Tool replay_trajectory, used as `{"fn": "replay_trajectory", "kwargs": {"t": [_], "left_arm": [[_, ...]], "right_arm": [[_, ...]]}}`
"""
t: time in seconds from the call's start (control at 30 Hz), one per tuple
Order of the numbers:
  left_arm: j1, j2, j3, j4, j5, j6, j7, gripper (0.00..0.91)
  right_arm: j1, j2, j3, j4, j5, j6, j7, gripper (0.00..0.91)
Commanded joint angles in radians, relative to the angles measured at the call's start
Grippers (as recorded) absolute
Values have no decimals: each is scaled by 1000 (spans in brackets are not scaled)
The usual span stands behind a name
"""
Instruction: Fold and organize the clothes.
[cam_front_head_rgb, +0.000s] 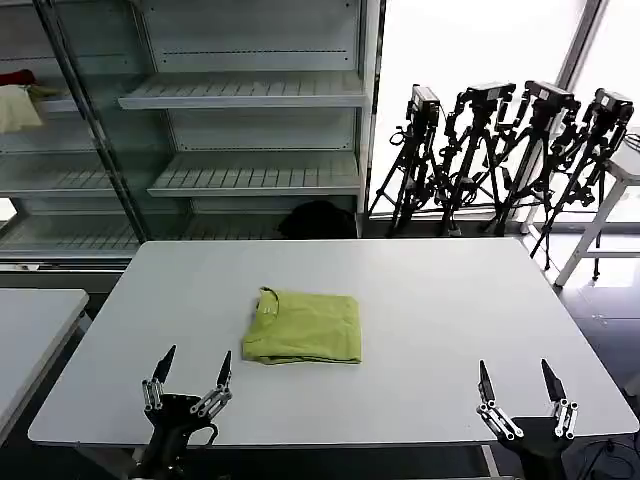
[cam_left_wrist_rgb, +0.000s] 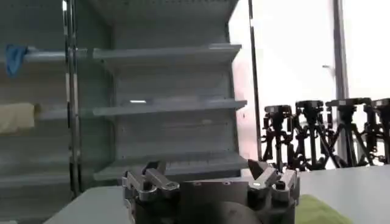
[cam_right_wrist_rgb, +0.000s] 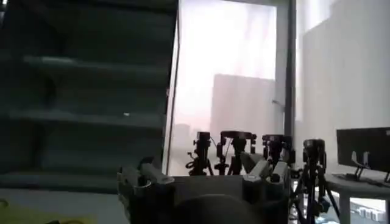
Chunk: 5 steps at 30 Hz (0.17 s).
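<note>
**Folded T-shirt lying between two idle grippers**

The lime T-shirt (cam_front_head_rgb: 303, 326) is lying folded at the white desk's (cam_front_head_rgb: 450, 300) centre, neckline pointing toward 9 o'clock, long axis running 9 to 3. The left gripper (cam_front_head_rgb: 194, 372) is hovering at 7 o'clock, the right gripper (cam_front_head_rgb: 517, 380) at 4 o'clock, both well apart from it, fingers spread and holding nothing.

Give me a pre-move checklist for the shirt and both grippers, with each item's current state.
1. T-shirt lies folded into a compact rectangle at mid-table: ok.
2. Left gripper open and holding nothing, near the table's front edge: ok.
3. Right gripper open and holding nothing, at the front right: ok.
4. Both grippers apart from the shirt: ok.
5. Fold edges squarely aligned: cannot tell.
</note>
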Motion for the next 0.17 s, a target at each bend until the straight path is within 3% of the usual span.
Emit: {"fn": "replay_trajectory", "kwargs": {"t": [0.03,0.17], "left_arm": [[4,0,-1,-4,1,-3,0,907],[6,0,0,-5,2,-3,0,907]], "right_arm": [[-3,-1,0,4,0,2,-5,907],[-3,-1,-1,5,0,1,-6,907]]}}
